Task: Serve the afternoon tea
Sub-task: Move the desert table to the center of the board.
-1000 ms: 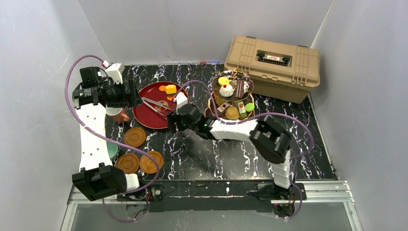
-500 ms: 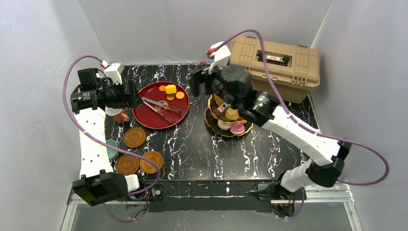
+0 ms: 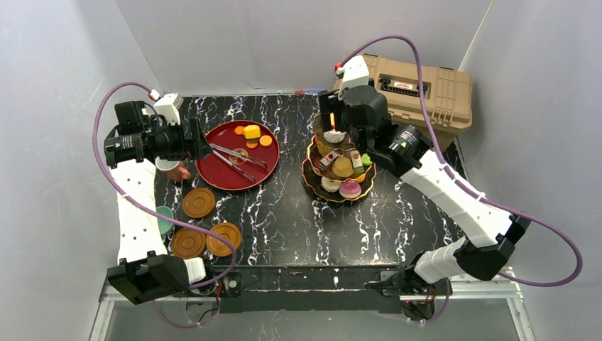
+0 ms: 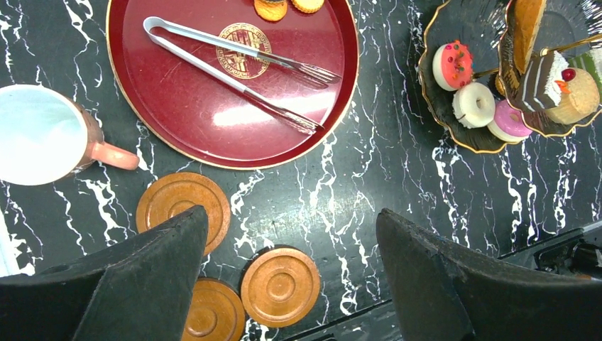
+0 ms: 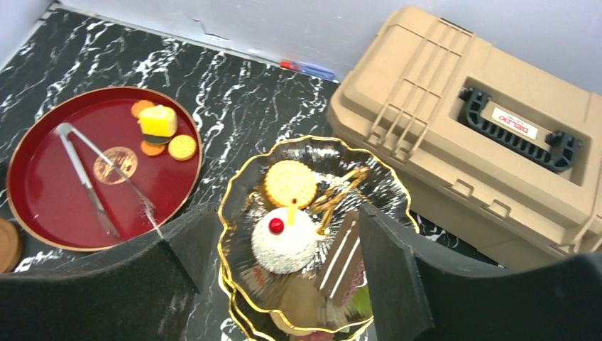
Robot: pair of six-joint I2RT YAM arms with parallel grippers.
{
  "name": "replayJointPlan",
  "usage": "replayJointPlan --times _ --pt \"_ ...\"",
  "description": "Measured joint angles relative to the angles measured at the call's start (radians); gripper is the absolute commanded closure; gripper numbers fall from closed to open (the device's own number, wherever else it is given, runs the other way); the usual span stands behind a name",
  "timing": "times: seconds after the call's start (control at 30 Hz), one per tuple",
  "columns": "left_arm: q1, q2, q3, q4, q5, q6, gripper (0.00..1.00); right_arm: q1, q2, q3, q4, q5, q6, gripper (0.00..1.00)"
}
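Right jaws apart, empty, over top tier of the stand (image 5: pixel 380 192), flanking the white cake (image 5: pixel 285 241); we judge placement; left jaws apart, empty, parked left of the stand, above saucers (image 4: pixel 183 211).

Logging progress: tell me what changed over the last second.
The right claw swung from the red tray rightward and farther back to hover over the tiered stand, open and empty. The left claw, tongs, cup and saucers stayed put.

Left gripper (image 4: pixel 291 227): faces down, jaws wide, empty.
Right gripper (image 5: pixel 280 220): faces nearly sideways, jaws wide, empty.
Right arm (image 3: pixel 454 199): stretched forward.
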Motion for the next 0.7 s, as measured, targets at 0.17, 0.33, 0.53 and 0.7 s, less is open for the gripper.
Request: replayJointPlan --times 0.17,0.33,0.53,0.7 --pt "0.000 0.000 0.002 0.000 0.006 -0.004 0.14 -0.079 0.026 0.000 0.001 -0.016 0.001 0.30" --pt "0.000 0.000 0.013 -0.001 0.006 -0.004 0.14 -0.129 0.067 0.000 0.002 -0.040 0.004 0.30" --pt "0.000 0.000 0.015 0.000 0.009 -0.005 0.14 -0.139 0.076 0.000 0.010 -0.063 0.004 0.42" --pt "0.000 0.000 0.015 0.000 0.009 -0.008 0.14 -0.150 0.079 0.000 0.023 -0.077 0.011 0.55"
